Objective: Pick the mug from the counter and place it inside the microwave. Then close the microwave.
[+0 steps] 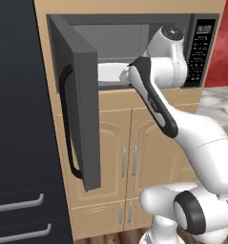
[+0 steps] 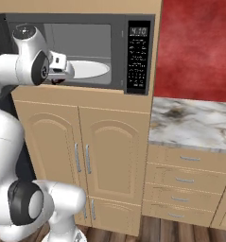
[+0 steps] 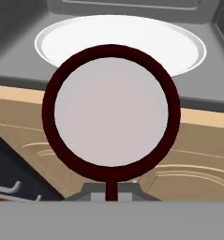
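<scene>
The pincer (image 2: 59, 79) is closed on the mug (image 3: 111, 111), which it holds at the front lip of the open microwave (image 2: 81, 47). In the hand view the mug's dark maroon rim forms a full ring in the middle of the frame, with its pale inside facing the camera and a thin maroon strip running down at 6 o'clock to where the pincer meets it. The fingertips themselves show on either side of that strip, below the cup. In the right base view only a small dark part of the mug shows under the hand, just outside the oven's floor.

Beyond the mug at 12 o'clock in the hand view lies the white round plate (image 3: 123, 35) on the microwave's grey floor. The mug overlaps the plate's near edge in that view, but it hangs over the oven's front sill and the tan cabinet (image 3: 202, 150) below, not over the plate.

The microwave door (image 1: 79, 109) stands swung wide open at 9 o'clock of the oven in the left base view, its black bar handle (image 1: 65, 128) facing outward. The keypad panel (image 2: 137, 56) sits at 3 o'clock of the cavity. The marble tabletop (image 2: 195, 123) lies at 4 o'clock of the microwave, well apart from the mug.
</scene>
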